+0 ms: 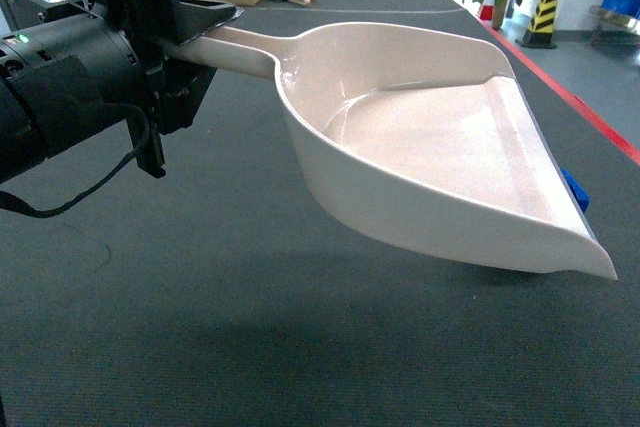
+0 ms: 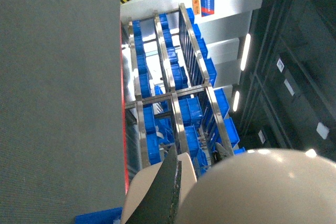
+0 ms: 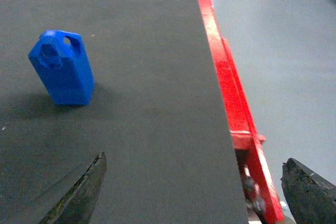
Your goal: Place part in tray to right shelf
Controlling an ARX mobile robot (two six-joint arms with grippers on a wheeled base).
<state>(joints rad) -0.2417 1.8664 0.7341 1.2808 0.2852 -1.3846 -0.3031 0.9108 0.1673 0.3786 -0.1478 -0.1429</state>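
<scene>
Standing upright, the blue part point(image 3: 61, 69) shows notched holes on top; right gripper point(image 3: 191, 190) spread wide.

The left gripper point(image 1: 190, 42) holds the big pink tray point(image 1: 440, 147) by its handle, up above the dark desk point(image 1: 250, 327).

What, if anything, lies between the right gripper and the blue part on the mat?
Nothing visible. In the right wrist view the open right gripper faces bare dark mat, with the blue part standing ahead, to its left.
</scene>
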